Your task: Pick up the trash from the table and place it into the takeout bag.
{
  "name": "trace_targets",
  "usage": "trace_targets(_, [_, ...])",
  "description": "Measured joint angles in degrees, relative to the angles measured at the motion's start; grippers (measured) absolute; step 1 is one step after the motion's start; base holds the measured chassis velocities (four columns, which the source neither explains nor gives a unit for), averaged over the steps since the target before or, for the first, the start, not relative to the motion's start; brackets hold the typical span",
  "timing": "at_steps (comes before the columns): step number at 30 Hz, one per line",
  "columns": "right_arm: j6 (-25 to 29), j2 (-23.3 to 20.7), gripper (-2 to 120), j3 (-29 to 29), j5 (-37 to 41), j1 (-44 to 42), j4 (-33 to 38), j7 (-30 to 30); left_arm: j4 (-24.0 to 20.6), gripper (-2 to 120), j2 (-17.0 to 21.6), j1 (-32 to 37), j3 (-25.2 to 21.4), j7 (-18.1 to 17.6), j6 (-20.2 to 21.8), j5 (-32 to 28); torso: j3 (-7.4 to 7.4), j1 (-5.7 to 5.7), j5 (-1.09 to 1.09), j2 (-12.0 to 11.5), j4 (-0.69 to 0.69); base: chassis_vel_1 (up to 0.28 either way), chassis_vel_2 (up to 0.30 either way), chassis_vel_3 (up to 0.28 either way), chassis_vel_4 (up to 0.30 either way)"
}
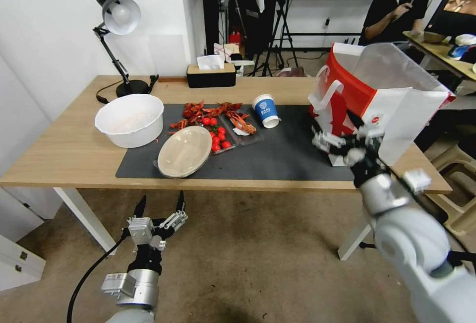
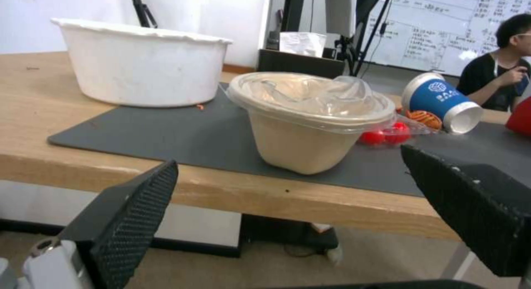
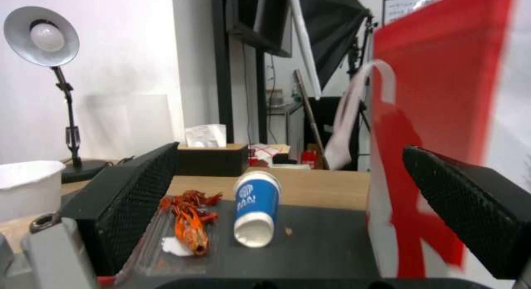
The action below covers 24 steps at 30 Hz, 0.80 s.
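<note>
Plainly, the beige oval bowl (image 1: 184,152), sitting at lower centre of the frame near the bench (image 1: 64,154) edge, is looking light and thin, likely flexing, so its rim seems the place to grip. Lower left, the left end effector (image 1: 159,205) is hanging wide open below the bench, holding nothing. At right, the right end effector (image 1: 342,132) is gaping, empty, beside the takeout bag (image 1: 396,95); the blue-and-white paper cup (image 1: 266,109) is lying toppled.

Blue-and-white paper cup (image 1: 266,110) lies tipped on the mat; beige bowl (image 1: 184,152) nearby; takeout bag (image 1: 377,97) upright.
</note>
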Motion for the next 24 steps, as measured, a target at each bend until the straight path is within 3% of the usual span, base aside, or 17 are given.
trace_targets(5, [3.66, 2.12, 100, 1.13, -2.73, -4.76, -0.33, -1.42, 0.23, 100, 0.05, -0.06, 0.11, 0.05, -0.06, -0.05, 0.00, 0.00, 0.01, 0.00, -0.01, 0.000, 0.000, 0.000, 0.000])
trace_targets(14, [17.11, 11.16, 100, 2.35, -11.74, -19.43, -3.69, -4.94, 0.90, 100, 0.43, -0.60, 0.63, 0.18, -0.10, -0.23, 0.00, 0.00, -0.01, 0.00, 0.02, 0.000, 0.000, 0.000, 0.000])
trace_targets(24, [21.97, 15.70, 100, 1.95, -14.76, -27.27, -6.16, -5.70, 1.32, 100, 0.71, -0.83, 0.84, 0.26, -0.09, -0.34, 0.00, 0.00, -0.01, 0.00, 0.02, 0.000, 0.000, 0.000, 0.000])
